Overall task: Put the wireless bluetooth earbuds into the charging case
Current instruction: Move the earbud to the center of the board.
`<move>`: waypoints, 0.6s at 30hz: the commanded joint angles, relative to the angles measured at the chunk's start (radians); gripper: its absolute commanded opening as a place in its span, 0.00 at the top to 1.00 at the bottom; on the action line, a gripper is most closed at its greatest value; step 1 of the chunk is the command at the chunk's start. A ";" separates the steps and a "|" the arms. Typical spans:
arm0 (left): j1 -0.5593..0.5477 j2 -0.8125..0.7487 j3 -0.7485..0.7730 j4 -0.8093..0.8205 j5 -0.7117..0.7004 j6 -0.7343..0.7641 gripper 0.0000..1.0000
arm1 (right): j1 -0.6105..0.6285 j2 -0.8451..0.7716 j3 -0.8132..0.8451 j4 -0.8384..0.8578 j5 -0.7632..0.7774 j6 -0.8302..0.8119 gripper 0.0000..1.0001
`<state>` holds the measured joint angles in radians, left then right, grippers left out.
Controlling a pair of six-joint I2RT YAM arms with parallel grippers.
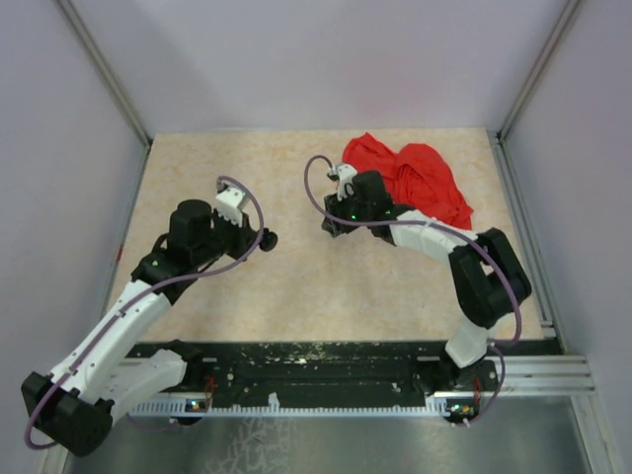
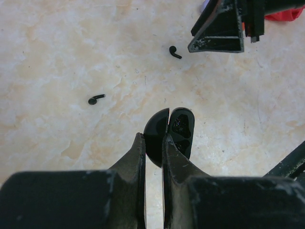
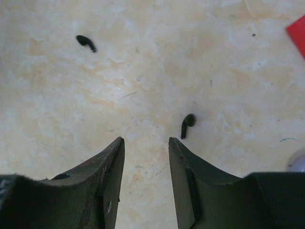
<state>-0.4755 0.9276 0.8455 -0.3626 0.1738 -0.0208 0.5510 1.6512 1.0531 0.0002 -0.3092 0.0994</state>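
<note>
Left gripper (image 2: 152,139) clamped on the open charging case (image 2: 180,128), left of centre. Right gripper (image 3: 145,140) (jaws parted, empty) hovers beside one earbud (image 3: 187,125); second earbud (image 3: 86,42) lies apart on the table (image 3: 143,71). Centre jaws over the stem before closing.

Tabletop (image 1: 296,296): beige, marbled, with fine scuffs and specks. Walls (image 1: 326,59): plain pale lavender panels on three sides, joined by slim metal corner posts (image 1: 106,69). Near edge: black rail (image 1: 326,370), then a brushed metal sheet (image 1: 346,439). Lighting even, shadows soft.
</note>
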 commanded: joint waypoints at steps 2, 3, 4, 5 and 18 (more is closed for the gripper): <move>0.004 -0.001 -0.023 -0.008 -0.038 0.026 0.97 | -0.009 0.137 0.140 -0.085 0.145 0.001 0.60; 0.003 -0.001 -0.024 -0.009 -0.043 0.028 0.97 | -0.009 0.159 0.155 -0.090 0.155 0.004 0.61; 0.005 -0.002 -0.026 -0.009 -0.046 0.029 0.97 | -0.009 0.183 0.170 -0.094 0.159 0.007 0.61; 0.007 -0.004 -0.027 -0.009 -0.049 0.031 0.97 | -0.009 0.206 0.186 -0.098 0.165 0.008 0.62; 0.017 -0.002 -0.033 -0.009 -0.014 0.032 0.97 | -0.009 0.343 0.268 -0.122 0.189 0.013 0.73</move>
<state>-0.4652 0.9279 0.8200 -0.3748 0.1425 -0.0017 0.5468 1.9789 1.2682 -0.1303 -0.1303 0.1070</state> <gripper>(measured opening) 0.147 0.289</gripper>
